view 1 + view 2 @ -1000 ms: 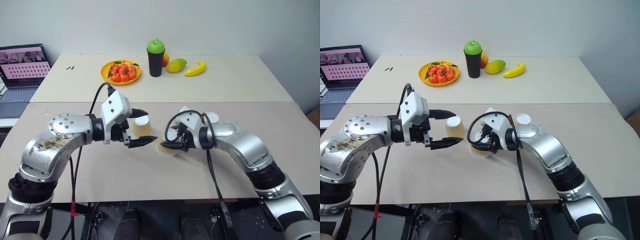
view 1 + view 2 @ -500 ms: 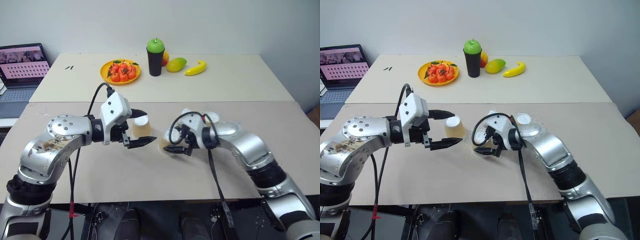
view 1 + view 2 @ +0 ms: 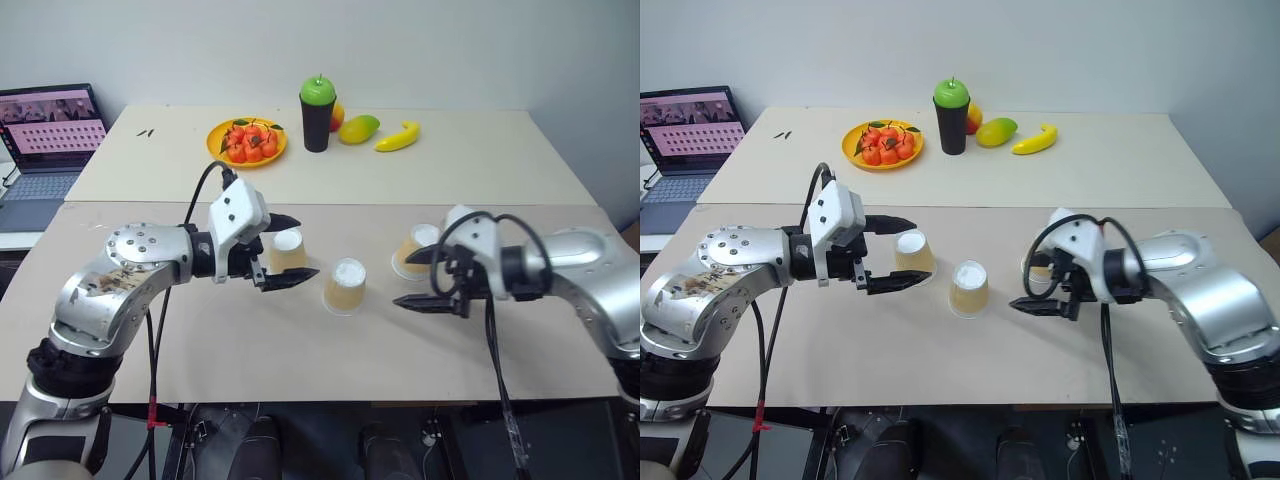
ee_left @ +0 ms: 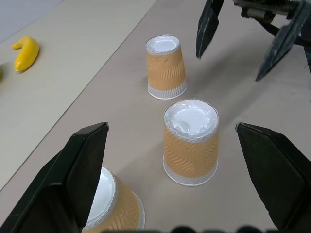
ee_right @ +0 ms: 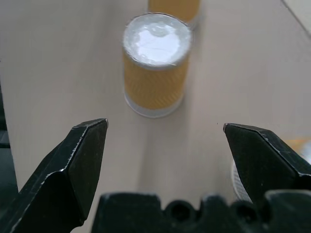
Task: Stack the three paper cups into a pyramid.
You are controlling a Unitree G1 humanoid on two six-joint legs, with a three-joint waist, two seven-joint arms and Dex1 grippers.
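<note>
Three paper cups are sitting upside down (white bottoms up) in a rough row on the tan table (image 3: 300, 350), none stacked: left cup (image 3: 288, 250), middle cup (image 3: 345, 286), right cup (image 3: 414, 250). Left gripper (image 3: 285, 250) is gaping wide & empty, above and beside left cup. Right gripper (image 3: 422, 280) is hanging open & empty, just beside right cup.

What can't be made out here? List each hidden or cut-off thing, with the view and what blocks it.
- Right cup: in the head views the right gripper covers its lower side.
- Left cup: cut off by the left wrist view's edge and the left gripper's finger.
- Red fruit behind the black cup: mostly hidden by it.
- Laptop: cut off at the frame edge; screen content too small to read.
</note>
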